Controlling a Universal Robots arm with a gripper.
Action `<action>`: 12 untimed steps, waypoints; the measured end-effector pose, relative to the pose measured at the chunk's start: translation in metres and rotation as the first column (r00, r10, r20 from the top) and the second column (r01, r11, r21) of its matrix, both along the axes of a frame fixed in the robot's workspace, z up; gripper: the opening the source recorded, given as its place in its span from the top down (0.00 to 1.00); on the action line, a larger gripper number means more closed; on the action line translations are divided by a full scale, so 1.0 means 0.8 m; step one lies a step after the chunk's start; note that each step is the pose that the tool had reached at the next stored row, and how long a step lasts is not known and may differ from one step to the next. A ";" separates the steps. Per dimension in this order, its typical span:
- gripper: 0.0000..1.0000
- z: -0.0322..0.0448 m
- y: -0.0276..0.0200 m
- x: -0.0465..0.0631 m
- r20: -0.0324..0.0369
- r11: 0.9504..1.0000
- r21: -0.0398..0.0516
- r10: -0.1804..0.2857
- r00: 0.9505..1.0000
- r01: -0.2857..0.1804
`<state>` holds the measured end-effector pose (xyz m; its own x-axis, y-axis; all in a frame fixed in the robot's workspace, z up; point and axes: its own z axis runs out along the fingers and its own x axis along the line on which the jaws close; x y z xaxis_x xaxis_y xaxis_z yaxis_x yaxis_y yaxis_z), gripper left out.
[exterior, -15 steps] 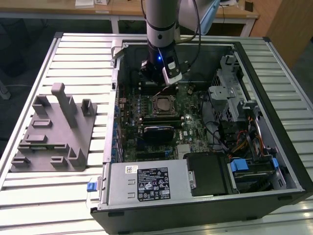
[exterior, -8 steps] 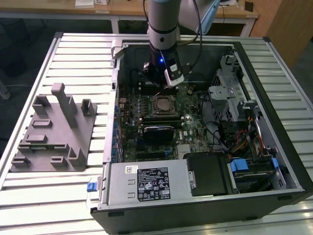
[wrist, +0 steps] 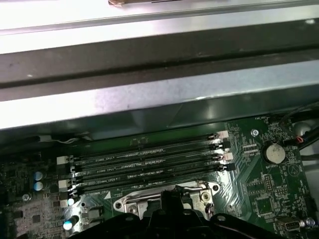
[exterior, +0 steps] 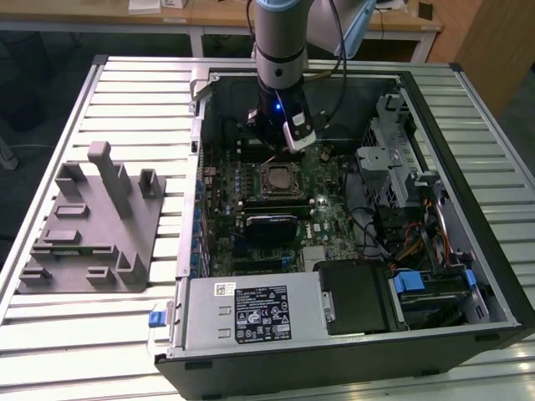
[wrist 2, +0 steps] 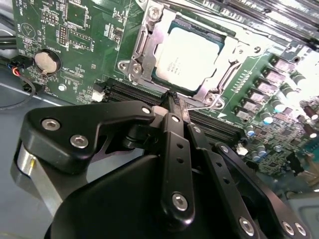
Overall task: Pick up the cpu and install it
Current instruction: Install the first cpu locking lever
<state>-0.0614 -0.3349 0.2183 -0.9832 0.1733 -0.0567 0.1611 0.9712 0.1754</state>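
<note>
The cpu, a flat silvery square, lies inside the metal-framed socket on the green motherboard. In the exterior view the cpu sits at the middle of the open computer case. My gripper hangs just above the board at the socket's edge, by the black memory slots. Its black fingers meet at the tip, shut on the end of the socket's thin metal lever. In the exterior view the gripper is just behind the socket, under the arm's wrist. The gripper's dark tip also pokes into the first wrist view.
The open computer case lies on a slatted metal table. A grey fixture stands at the exterior view's left. The power supply fills the case's near side, with a drive cage and cables at the right.
</note>
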 end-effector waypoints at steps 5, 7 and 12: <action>0.89 -0.0041 0.0041 0.000 0.005 1.000 0.001 -0.001 1.000 0.001; 0.89 -0.0057 0.0058 0.000 0.007 1.000 0.001 -0.001 1.000 0.001; 0.89 -0.0097 0.0099 0.000 0.012 1.000 0.001 -0.004 1.000 0.003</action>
<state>-0.0613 -0.3270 0.2105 -0.9819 0.1768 -0.0681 0.1624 0.9705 0.1780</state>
